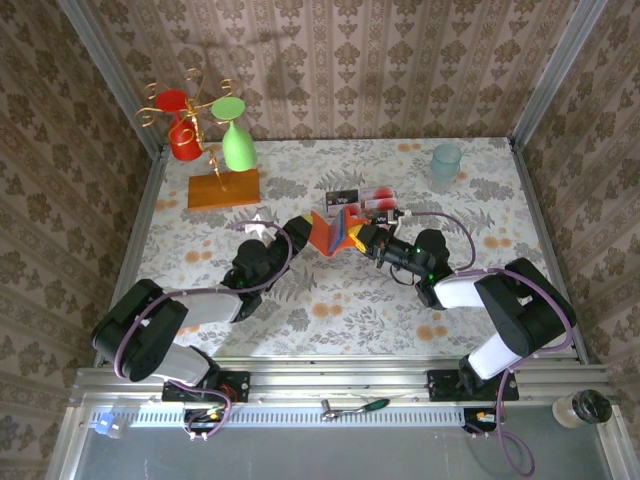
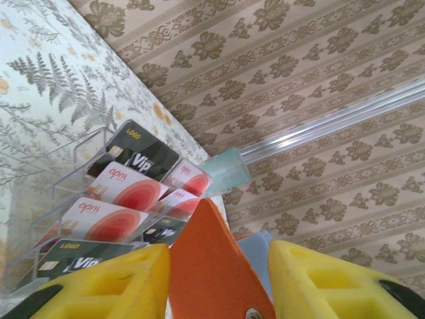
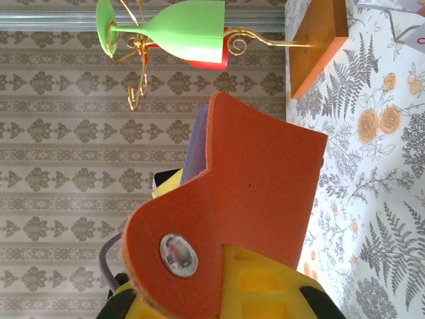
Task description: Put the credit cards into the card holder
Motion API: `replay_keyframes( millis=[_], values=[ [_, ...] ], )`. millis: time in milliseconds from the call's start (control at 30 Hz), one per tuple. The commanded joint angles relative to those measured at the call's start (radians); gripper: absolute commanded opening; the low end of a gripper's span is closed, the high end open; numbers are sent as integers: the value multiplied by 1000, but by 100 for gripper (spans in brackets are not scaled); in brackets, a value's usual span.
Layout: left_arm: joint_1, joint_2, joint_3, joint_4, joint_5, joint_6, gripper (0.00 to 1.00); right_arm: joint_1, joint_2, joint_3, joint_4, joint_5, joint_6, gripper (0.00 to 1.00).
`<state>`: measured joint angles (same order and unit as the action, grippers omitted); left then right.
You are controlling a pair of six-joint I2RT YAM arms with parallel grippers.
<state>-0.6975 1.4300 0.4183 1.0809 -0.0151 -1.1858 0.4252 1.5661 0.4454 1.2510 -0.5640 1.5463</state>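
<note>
The right gripper is holding the card holder at the middle of the table [image 1: 330,300].

In the top view we are seeing the orange card holder [image 1: 331,232] half unfolded at the centre of the frame. The left gripper [image 1: 303,232] is on its left and the right gripper [image 1: 358,238] is on its right. In the left wrist view the yellow fingers [image 2: 113,286] are sitting on both sides of an orange flap and its grey-blue lining. A gap is showing there, so the left jaws are standing partly apart and closing on the flap. The right jaws are pinching tightly the other flap, near its metal snap [image 3: 178,255], low in the right wrist view. The credit cards [image 2: 123,199] are resting in a clear rack [image 2: 66,159] at the left of the left wrist view. In the top view they are lying just above the holder.
</note>
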Motion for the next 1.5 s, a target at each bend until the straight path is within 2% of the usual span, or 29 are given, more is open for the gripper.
replay_keyframes(
  millis=[0,367,700,967,1033,1167,1367,1467],
  values=[
    [12,-3,-18,-30,36,39,34,-5,2,-11,54,-25,-29,0],
    [16,-109,49,-298,98,204,0,-2,18,-43,57,-29,-53,0],
    [-44,-140,153,-520,122,398,0,41,105,-107,63,-16,-127,0],
    [-84,-174,182,-673,49,467,0,65,157,-109,61,-25,-170,0],
    [-84,-191,173,-717,21,465,4,64,164,-116,61,-25,-173,0],
    [-85,-217,141,-779,-24,457,18,66,194,-151,57,-2,-196,0],
    [-89,-210,89,-823,-51,458,26,104,246,-202,55,67,-231,0],
    [-91,-200,74,-846,-67,467,35,122,252,-220,53,108,-233,0]
  ],
)
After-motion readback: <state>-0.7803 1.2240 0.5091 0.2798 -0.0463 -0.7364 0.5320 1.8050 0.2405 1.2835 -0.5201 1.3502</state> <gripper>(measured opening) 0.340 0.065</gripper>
